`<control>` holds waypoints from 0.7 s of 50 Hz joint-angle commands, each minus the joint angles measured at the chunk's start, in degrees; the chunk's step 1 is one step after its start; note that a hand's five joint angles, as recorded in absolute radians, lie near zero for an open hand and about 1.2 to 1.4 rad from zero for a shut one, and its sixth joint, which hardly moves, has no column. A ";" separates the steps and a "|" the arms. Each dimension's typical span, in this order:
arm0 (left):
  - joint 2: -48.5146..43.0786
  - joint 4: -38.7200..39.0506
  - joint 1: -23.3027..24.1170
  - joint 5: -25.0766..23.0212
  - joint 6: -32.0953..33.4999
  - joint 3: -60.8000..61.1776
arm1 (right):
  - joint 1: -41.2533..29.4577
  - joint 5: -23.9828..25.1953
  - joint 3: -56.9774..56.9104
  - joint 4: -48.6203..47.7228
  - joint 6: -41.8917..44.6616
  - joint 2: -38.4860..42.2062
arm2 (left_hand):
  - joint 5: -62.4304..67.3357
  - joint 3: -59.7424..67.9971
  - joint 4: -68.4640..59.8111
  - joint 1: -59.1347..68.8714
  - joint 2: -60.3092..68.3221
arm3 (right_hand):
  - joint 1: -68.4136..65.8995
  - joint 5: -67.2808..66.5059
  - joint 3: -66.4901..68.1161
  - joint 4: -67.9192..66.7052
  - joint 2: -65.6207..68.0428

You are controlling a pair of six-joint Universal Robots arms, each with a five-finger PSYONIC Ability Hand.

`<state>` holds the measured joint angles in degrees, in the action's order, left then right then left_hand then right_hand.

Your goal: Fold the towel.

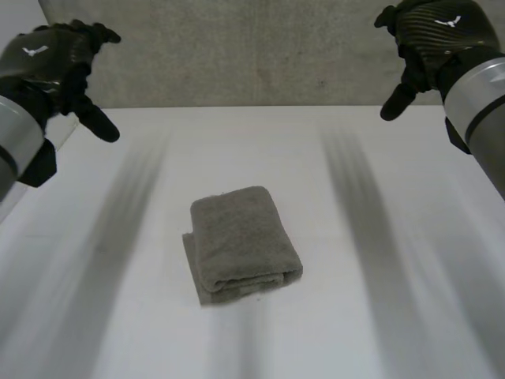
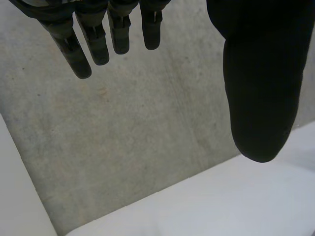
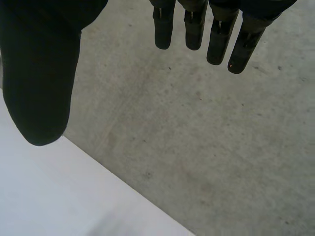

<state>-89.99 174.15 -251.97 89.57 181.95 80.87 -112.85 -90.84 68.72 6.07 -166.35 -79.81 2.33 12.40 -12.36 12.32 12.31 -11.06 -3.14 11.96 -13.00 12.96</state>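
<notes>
Grey towel [image 1: 243,243] lies folded in a thick block mid-table [image 1: 394,316], both hands well apart from it. L hand [image 1: 47,67] hangs above the table at approx 10 o'clock from the towel, fingers [image 2: 98,44] straight & slightly spread, thumb held wide, gripping nothing. R hand [image 1: 434,39] at approx 2 o'clock, likewise: fingers [image 3: 216,44] straight, slightly spread, thumb wide, touching nothing.

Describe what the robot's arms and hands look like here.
The left hand and right hand are glossy black, with a woven carbon-like back and a small white bird-shaped mark. The fingers are slim, dark and segmented; the thumb is broad and rounded. The left arm and right arm are smooth silver-grey cylinders with black bands.
</notes>
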 commanded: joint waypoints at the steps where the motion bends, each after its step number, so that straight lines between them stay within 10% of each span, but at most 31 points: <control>1: 1.22 -1.45 -0.36 -5.45 -6.34 1.57 | 0.00 0.31 3.35 1.58 -0.20 -2.02 | 0.92 0.84 -0.89 0.92 0.93 | 1.06 3.14 -1.96 3.00 -2.96; 35: 1.48 2.77 0.34 -7.92 0.33 -0.36 | 0.62 0.76 6.34 0.61 -0.47 -2.28 | -1.10 -1.17 1.13 -1.09 -1.09 | 1.06 3.14 -1.96 3.00 -2.96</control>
<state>-88.36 176.92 -251.58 81.90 180.97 80.97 -112.73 -90.35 75.18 6.63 -166.78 -82.01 1.72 11.16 -11.16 11.29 11.16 -11.06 -3.13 11.96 -13.00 12.96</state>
